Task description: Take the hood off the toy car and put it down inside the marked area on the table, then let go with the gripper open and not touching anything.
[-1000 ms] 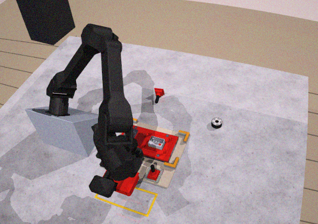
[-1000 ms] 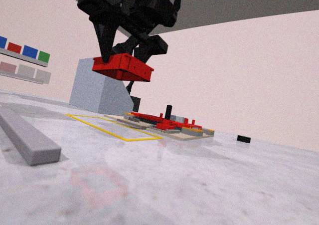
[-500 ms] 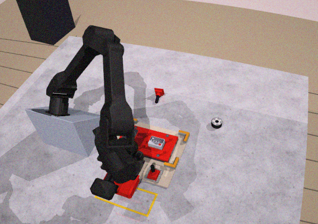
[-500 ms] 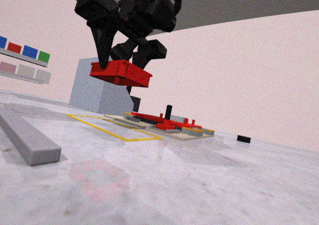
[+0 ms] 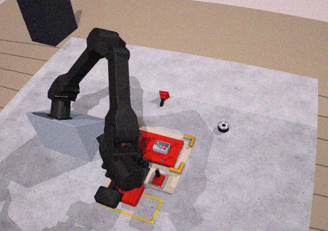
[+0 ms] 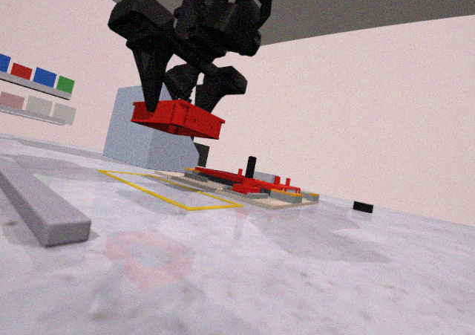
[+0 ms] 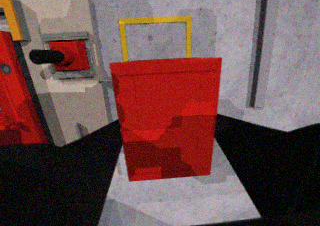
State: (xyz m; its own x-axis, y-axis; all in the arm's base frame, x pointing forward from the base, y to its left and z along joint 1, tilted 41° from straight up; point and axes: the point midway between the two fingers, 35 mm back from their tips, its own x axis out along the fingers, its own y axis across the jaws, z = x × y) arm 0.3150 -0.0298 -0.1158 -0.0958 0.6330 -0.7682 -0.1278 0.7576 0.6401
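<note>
My gripper (image 5: 126, 189) (image 6: 176, 108) (image 7: 167, 121) is shut on the red hood (image 5: 131, 195) (image 6: 178, 118) (image 7: 167, 118), a flat red panel. It holds the hood well above the table, slightly tilted. The marked area (image 5: 156, 210) (image 6: 161, 197) (image 7: 155, 20), a yellow rectangle outline, lies on the table below and just beyond the hood. The rest of the toy car (image 5: 169, 154) (image 6: 230, 177) (image 7: 10, 96) sits red and flat on a beige board (image 5: 186, 156) (image 6: 276, 203) (image 7: 75, 101) next to the outline.
A red block with a black handle (image 5: 158, 179) (image 7: 62, 56) sits on the board's front. A loose red piece (image 5: 163, 96) and a black wheel (image 5: 223, 126) (image 6: 363, 206) lie farther off. The grey arm base (image 5: 63, 135) (image 6: 142, 143) and a grey bar (image 6: 38, 204) (image 7: 259, 51) flank the area.
</note>
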